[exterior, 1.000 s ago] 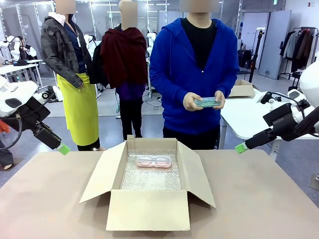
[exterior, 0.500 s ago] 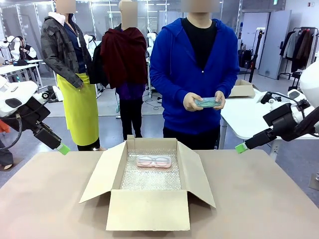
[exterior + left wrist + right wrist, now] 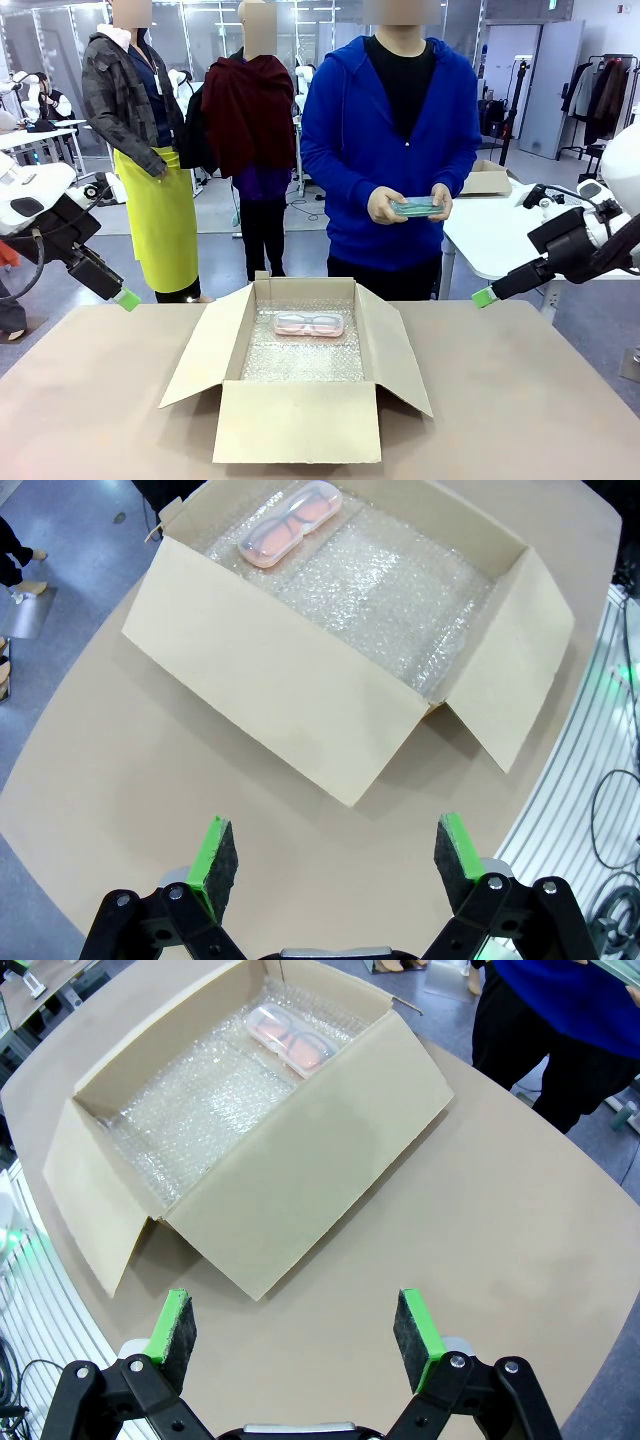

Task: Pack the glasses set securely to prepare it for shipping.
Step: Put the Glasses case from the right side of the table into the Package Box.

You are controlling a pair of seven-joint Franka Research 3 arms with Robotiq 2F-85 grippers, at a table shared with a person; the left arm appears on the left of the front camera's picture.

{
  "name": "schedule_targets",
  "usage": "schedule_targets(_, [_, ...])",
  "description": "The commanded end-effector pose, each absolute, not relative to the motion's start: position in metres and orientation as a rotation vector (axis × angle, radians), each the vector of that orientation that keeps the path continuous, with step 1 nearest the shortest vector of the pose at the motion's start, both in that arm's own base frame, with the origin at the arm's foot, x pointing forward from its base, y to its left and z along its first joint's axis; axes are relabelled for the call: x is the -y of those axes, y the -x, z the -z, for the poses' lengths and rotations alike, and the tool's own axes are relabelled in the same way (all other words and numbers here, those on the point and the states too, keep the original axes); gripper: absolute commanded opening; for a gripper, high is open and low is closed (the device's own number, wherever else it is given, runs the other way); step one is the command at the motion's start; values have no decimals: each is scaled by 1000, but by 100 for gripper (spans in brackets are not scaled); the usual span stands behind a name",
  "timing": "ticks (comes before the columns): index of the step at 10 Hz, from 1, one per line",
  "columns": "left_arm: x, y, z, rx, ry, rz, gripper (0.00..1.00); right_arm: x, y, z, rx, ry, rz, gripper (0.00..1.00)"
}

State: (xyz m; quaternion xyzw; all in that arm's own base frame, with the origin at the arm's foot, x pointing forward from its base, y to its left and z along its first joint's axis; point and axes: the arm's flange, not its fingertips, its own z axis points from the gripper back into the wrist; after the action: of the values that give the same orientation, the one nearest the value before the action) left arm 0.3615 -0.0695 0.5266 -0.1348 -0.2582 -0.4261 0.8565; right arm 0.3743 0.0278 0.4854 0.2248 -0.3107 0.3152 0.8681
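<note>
From the front, the pink case [image 3: 310, 324] lies crosswise against the far wall of the open box [image 3: 300, 430]. The mint case [image 3: 415, 207] sits level in the person's hands [image 3: 383, 204], beyond the bench's [image 3: 90, 400] far edge. In the left wrist view, the left gripper [image 3: 332, 825] gapes wide and empty above bare bench. In the right wrist view, the right gripper [image 3: 293, 1300] does likewise, and bare bubble wrap [image 3: 190, 1110] runs to the box's near wall.

pink case [image 3: 310, 323] in box [image 3: 300, 435] | mint case [image 3: 416, 207] in person's hands [image 3: 384, 205] | left tool [image 3: 127, 298], right tool [image 3: 484, 296] flank box
</note>
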Motion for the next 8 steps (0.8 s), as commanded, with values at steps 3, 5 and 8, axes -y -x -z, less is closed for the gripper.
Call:
schedule_targets(3, [66,-362,-527,551,308,913,100,-29,-373,-485,654,-460,-657,100])
schedule_targets(5, [66,-362,-527,551,308,913,100,-29,-373,-485,654,-460,-657,100])
schedule_targets(8, [66,-362,-527,551,308,913,100,-29,-373,-485,654,-460,-657,100])
